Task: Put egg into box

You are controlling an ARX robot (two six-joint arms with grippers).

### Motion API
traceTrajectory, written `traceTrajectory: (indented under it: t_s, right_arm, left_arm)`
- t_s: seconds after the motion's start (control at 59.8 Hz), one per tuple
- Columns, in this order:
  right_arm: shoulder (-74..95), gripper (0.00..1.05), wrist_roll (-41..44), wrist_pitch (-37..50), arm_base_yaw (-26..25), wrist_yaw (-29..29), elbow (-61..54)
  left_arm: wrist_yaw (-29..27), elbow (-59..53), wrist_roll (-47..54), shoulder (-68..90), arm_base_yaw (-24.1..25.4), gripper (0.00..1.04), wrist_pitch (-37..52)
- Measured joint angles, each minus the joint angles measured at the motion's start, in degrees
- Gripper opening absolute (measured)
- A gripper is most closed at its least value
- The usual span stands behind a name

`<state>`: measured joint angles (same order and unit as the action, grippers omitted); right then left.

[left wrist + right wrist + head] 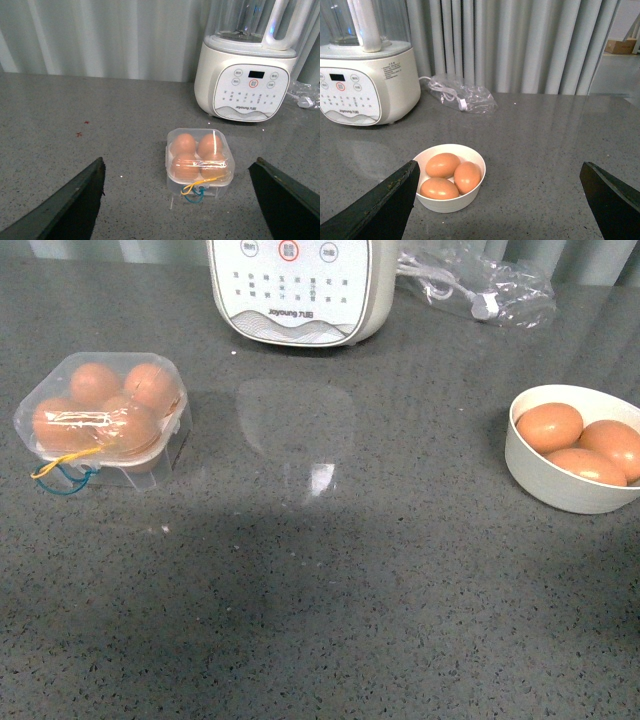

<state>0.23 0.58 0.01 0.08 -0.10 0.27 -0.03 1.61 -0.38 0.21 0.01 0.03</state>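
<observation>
On the counter, left side: box [103, 418] sat lid down, four eggs inside.
Bowl [570, 488], right: three eggs; I'd take the nearest egg [584, 466].
Axis: lay on its side, long axis roughly left-right.
Handling: I judged it light, smooth, slippery, brittle; grip across the middle, gently.
Left gripper [177, 200]: spread wide, empty.
Right gripper [500, 200]: spread wide, empty.

Speckled grey stone-like counter [320, 620], faintly glossy. Clear glossy plastic box [100, 415]. Smooth matt eggs [548, 426] in a matt white bowl [560, 490]. Glossy white plastic blender [300, 290].
</observation>
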Motion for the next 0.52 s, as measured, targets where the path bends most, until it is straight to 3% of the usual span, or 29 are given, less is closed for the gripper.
traceTrajectory:
  t_s: [0.519]
  right_arm:
    - [0.0,0.97,0.02,0.02,0.0,0.0,0.0]
  left_arm:
    - [0.0,0.0,0.11,0.0,0.0,0.98,0.0]
